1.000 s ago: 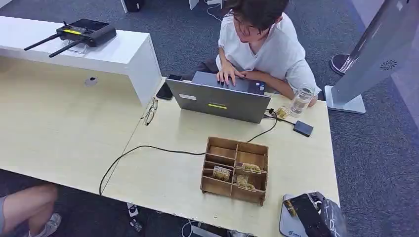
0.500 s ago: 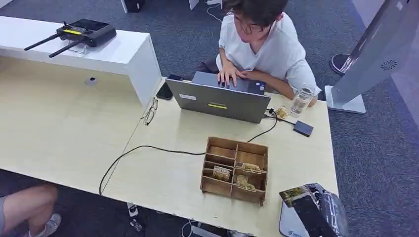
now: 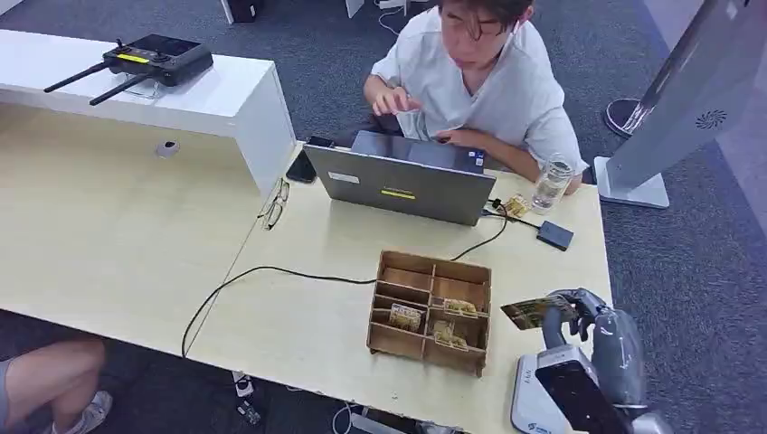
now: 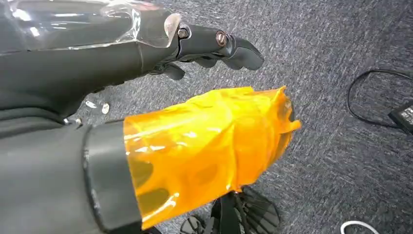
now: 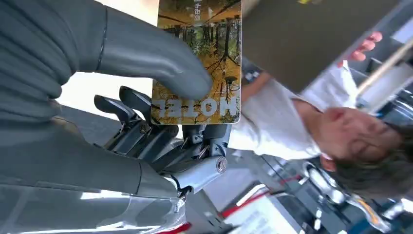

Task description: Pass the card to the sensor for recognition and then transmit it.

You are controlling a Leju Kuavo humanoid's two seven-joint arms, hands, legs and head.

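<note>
A card (image 3: 529, 313) printed with an autumn forest is pinched in my right hand (image 3: 583, 318) above the table's front right corner, just right of the wooden box (image 3: 387, 336). In the right wrist view my thumb (image 5: 160, 63) presses on the card (image 5: 207, 29) and the dark fingers sit behind it. A small black box (image 3: 554, 235) on a cable lies at the right side of the table. My left hand (image 4: 146, 97) hangs over grey carpet, fingers straight and holding nothing, with orange film around its thumb (image 4: 209, 146).
The wooden box has several compartments, some with cards (image 3: 405, 316) in them. A person (image 3: 479, 81) sits behind a grey laptop (image 3: 398, 185). A glass jar (image 3: 552, 183) stands near the black box. A flat white device (image 3: 527, 409) lies at the front right edge under my arm.
My right hand has risen from the table's front right corner, lifting the card up beside the wooden box. The person has raised one hand off the laptop.
</note>
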